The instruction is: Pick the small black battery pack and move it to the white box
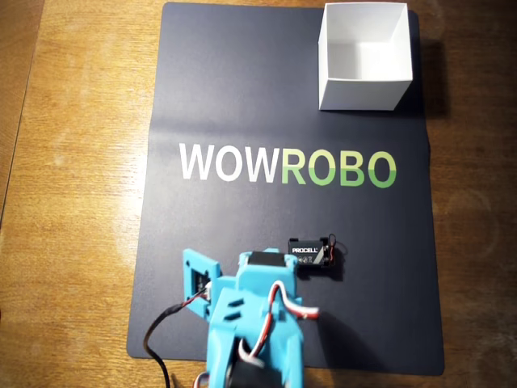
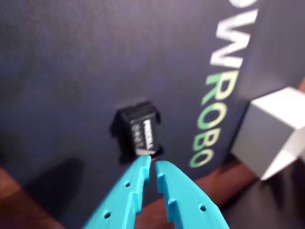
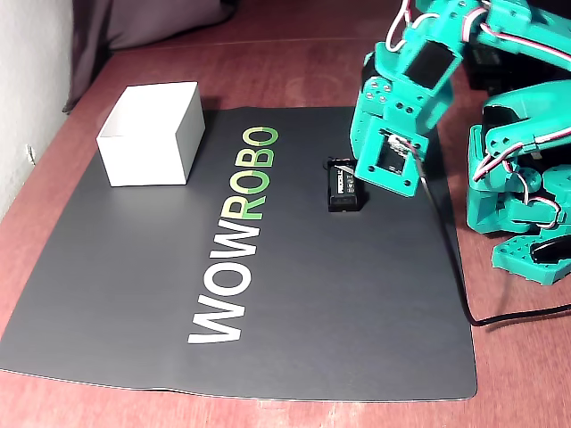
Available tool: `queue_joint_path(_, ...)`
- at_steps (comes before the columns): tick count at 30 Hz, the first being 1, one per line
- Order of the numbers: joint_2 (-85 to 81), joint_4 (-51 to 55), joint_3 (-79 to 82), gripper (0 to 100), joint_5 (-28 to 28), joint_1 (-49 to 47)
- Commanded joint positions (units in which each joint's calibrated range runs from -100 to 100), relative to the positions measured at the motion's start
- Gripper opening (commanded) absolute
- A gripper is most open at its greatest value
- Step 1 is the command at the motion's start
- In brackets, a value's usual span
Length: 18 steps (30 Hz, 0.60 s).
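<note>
Dark WOWROBO mat [image 1: 242,97] on wood table; teal two-finger gripper [image 2: 152,164] nearly closed, empty, tips apparently just short of small black battery pack [image 2: 139,132]; white open-top cardboard box [image 1: 363,56] well apart.

Black battery pack [image 1: 313,256] on dark mat [image 1: 242,97] just right of teal arm [image 1: 254,323]; white box [image 1: 363,55] at mat's top-right corner, wood bench [image 1: 81,162] underneath.
</note>
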Motion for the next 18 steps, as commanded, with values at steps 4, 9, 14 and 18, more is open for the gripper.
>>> queue_joint_path(4,11.0,-0.7,-8.4,1,0.5,5.3)
queue_joint_path(9,17.8,-0.7,-12.3,1,8.0,8.8)
queue_joint_path(14,21.9,-2.0,-12.3,1,11.7,16.7)
queue_joint_path(18,25.2,-7.4,-12.2,2,13.0,22.0)
